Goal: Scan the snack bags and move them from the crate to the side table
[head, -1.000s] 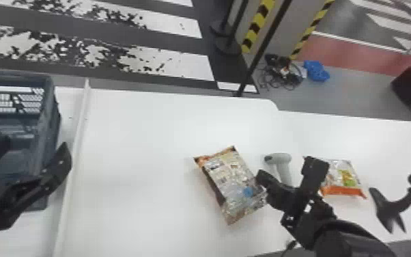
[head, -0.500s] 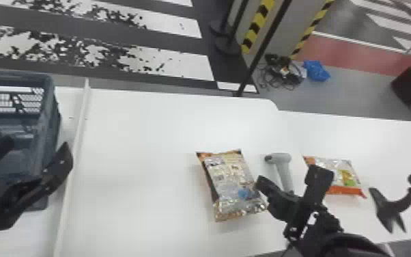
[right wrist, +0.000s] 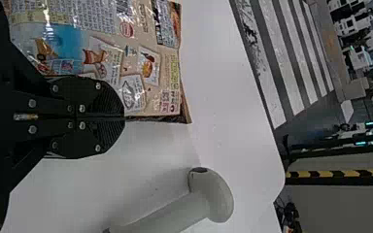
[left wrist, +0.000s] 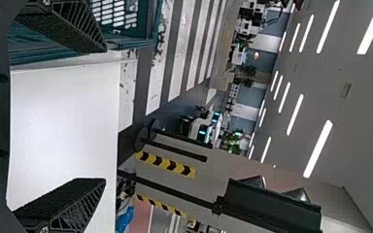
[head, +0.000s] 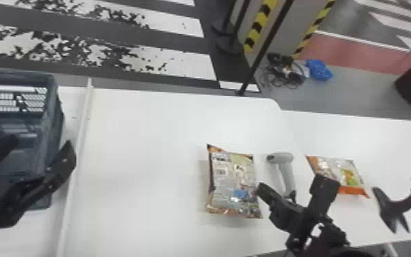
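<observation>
White tabletop [head: 146, 205], head view: snack bag [head: 230, 188] lies between crate [head: 17, 76] and scanner [head: 285, 171], long axis roughly fore-aft. Second bag [head: 341, 171] right of scanner.

Left wrist: left gripper [left wrist: 103, 115] released, fingers spread.

Right wrist: right gripper [right wrist: 124, 116] clenched at bag's right edge; can't tell if film's pinched. Bag's leftward, right arm nearer. Barcode, printed panels face up.

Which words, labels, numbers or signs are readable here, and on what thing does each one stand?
None can be read.
Tan plastic snack bag with blue patch: small print and a barcode, too small to read.
White-and-orange plastic snack bag: markings too blurred to read.
</observation>
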Controlling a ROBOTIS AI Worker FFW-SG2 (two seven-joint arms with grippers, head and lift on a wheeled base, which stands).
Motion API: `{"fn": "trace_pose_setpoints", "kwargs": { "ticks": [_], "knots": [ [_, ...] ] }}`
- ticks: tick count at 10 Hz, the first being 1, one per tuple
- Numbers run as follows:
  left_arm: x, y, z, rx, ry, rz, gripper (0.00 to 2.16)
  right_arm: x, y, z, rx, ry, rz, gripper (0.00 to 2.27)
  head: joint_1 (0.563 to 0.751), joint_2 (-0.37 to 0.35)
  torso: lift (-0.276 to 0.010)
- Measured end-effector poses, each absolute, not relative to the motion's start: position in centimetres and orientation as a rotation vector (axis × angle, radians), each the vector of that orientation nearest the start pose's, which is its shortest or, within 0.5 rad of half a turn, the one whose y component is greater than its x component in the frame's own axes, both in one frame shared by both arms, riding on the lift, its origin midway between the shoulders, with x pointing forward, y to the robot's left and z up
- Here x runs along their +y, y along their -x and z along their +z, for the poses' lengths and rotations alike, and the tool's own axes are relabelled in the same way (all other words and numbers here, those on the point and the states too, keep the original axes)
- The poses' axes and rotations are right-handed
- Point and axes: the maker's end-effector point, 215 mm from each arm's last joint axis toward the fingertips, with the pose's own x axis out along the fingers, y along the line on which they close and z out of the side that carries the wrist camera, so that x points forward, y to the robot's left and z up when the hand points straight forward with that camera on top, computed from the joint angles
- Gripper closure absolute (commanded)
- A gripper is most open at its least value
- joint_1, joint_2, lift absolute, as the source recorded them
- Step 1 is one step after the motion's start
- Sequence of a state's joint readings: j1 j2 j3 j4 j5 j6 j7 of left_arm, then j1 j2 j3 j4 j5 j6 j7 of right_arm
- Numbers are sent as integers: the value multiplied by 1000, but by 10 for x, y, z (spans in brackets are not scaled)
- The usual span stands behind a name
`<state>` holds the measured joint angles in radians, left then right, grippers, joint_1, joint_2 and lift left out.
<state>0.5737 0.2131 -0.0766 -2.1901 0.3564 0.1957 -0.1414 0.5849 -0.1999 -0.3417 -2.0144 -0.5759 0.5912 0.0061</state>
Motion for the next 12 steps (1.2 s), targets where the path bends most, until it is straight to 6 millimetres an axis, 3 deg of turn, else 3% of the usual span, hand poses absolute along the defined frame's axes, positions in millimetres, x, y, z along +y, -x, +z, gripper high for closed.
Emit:
{"fn": "trace_pose_setpoints", "kwargs": {
  "ticks": [4,5,8,12],
  "knots": [
    [149,-407,-345,175,218,-356,36,-394,-380,-474,564,-278,-128,2192,695,-342,-87],
    [148,-407,-345,176,218,-357,36,-387,-387,-463,544,-282,-94,2192,695,-339,-87],
    [145,-405,-346,178,223,-364,36,-347,-403,-448,516,-299,10,2192,695,-282,-87],
    [145,-400,-353,192,224,-361,36,-290,-415,-465,540,-288,130,2192,695,-204,-87]
  ]
}}
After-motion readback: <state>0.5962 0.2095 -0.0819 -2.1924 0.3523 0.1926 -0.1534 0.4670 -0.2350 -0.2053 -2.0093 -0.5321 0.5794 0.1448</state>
